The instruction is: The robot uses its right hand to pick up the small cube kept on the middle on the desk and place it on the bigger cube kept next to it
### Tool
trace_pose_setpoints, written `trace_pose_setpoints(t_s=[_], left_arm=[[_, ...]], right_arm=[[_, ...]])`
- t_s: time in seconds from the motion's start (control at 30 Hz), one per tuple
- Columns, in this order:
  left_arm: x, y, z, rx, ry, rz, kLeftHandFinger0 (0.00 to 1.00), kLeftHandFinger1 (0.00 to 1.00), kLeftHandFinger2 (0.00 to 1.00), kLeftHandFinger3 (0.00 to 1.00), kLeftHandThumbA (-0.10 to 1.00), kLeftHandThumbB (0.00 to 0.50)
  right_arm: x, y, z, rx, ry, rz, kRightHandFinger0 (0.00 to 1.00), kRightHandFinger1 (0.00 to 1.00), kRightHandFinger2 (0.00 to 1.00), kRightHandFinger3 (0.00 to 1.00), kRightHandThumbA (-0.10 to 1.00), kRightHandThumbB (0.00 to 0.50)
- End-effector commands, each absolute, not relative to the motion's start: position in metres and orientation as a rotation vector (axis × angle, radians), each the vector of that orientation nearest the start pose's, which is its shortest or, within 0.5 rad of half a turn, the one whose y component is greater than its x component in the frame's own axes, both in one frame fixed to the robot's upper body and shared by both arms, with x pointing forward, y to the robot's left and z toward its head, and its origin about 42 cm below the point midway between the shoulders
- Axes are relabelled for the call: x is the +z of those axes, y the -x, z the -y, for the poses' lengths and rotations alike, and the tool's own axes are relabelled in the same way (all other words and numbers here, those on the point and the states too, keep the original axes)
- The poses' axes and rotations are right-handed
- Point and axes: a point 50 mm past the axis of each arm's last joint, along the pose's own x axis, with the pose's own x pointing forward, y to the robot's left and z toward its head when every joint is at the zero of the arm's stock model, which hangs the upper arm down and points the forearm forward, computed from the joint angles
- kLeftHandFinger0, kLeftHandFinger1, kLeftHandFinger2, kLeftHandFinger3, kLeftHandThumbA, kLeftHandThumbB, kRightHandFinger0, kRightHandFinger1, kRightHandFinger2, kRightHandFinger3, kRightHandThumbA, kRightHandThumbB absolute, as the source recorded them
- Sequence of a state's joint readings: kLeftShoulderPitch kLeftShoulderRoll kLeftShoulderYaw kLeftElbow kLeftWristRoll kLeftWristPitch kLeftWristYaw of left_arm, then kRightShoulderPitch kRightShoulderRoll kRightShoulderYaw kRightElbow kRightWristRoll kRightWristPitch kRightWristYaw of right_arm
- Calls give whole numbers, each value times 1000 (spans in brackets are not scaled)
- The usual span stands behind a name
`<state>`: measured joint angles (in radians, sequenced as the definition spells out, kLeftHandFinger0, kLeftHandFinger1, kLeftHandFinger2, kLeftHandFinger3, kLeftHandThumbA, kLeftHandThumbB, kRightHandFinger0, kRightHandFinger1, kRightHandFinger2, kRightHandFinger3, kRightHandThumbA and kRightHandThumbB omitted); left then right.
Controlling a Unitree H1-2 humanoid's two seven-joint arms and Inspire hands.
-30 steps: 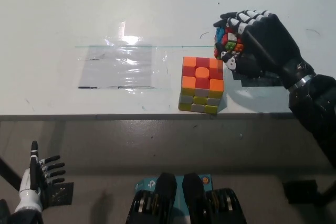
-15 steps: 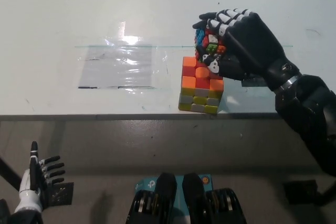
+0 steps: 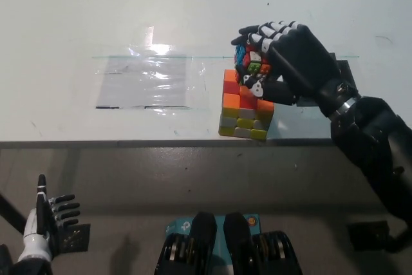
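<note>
One tilted small cube (image 3: pixel 252 64) above bigger cube (image 3: pixel 246 104)

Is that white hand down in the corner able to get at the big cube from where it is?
Probably not: the left hand rests below the desk edge, and the bigger cube sits far across, under the right hand.

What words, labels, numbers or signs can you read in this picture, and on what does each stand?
None can be read.
Small cube in the right robot hand: coloured stickers only, no text.
Bigger cube: plain coloured tiles.
Desk: faint pen marks, not legible.
</note>
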<state>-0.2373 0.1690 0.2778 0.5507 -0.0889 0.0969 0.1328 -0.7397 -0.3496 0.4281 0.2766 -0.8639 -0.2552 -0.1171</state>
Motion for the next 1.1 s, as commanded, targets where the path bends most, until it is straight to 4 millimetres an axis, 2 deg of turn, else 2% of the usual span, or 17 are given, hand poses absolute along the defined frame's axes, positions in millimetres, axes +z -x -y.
trace_pose_setpoints(t_s=[0.0, 0.03, 0.1, 0.23, 0.37, 0.47, 0.5, 0.57, 0.63, 0.73, 0.8, 0.87, 0.9, 0.93, 0.97, 1.0, 1.07], left_arm=[[49, -348, -352, 405, -10, -301, 577, 492, 462, 450, 1000, 115], [50, -348, -352, 405, -10, -300, 578, 492, 462, 450, 1000, 115], [50, -349, -351, 407, -13, -301, 573, 494, 482, 485, 1000, 64], [51, -352, -353, 410, -13, -294, 555, 493, 495, 506, 1000, 76], [54, -353, -353, 413, 1, -296, 569, 513, 506, 497, 1000, 74], [54, -354, -354, 405, -12, -298, 586, 539, 539, 533, 1000, 67], [54, -354, -354, 403, -11, -296, 567, 528, 530, 532, 1000, 41], [54, -355, -354, 402, -11, -297, 565, 528, 530, 532, 1000, 32], [55, -355, -353, 398, -18, -291, 558, 531, 533, 523, 1000, 21], [55, -355, -354, 397, -22, -293, 580, 551, 546, 522, 1000, 56], [55, -354, -353, 401, -22, -299, 580, 548, 544, 518, 1000, 42], [54, -354, -353, 398, -24, -297, 578, 543, 542, 519, 1000, 31], [54, -354, -353, 398, -24, -297, 577, 540, 542, 520, 1000, 31], [54, -354, -353, 398, -24, -297, 577, 540, 542, 520, 1000, 31], [54, -354, -354, 397, -23, -297, 583, 550, 540, 515, 1000, 32], [54, -353, -354, 398, -19, -299, 585, 552, 539, 515, 1000, 28], [53, -352, -354, 398, -13, -298, 599, 557, 543, 536, 1000, 16]], right_arm=[[294, -461, 158, 261, 1292, 901, 0, 148, 480, 266, -100, 312], [294, -460, 158, 261, 1292, 900, 0, 148, 482, 271, -100, 309], [290, -461, 159, 264, 1280, 897, 0, 189, 532, 346, -100, 329], [282, -462, 156, 272, 1266, 891, 0, 235, 586, 422, -100, 310], [276, -461, 157, 272, 1260, 881, 0, 277, 609, 457, -100, 316], [272, -461, 155, 275, 1262, 875, 0, 319, 648, 503, -100, 289], [269, -460, 154, 280, 1265, 864, 0, 357, 659, 536, -100, 251], [268, -461, 154, 279, 1280, 865, 7, 383, 645, 542, -100, 199], [267, -461, 154, 283, 1274, 867, 0, 374, 617, 509, -100, 112], [266, -460, 151, 301, 1257, 849, 5, 369, 615, 471, -100, 53], [264, -459, 148, 309, 1245, 840, 0, 348, 582, 383, -100, 20], [264, -459, 147, 313, 1255, 838, 0, 308, 540, 358, -100, 0], [264, -459, 147, 313, 1255, 837, 0, 287, 515, 280, -100, 0], [264, -459, 147, 313, 1255, 837, 0, 284, 510, 261, -100, 0], [267, -458, 146, 317, 1266, 835, 0, 239, 467, 436, -100, 14], [268, -458, 145, 321, 1269, 834, 0, 194, 422, 469, -100, 8], [272, -458, 145, 307, 1327, 842, 0, 105, 384, 753, -98, 32]])
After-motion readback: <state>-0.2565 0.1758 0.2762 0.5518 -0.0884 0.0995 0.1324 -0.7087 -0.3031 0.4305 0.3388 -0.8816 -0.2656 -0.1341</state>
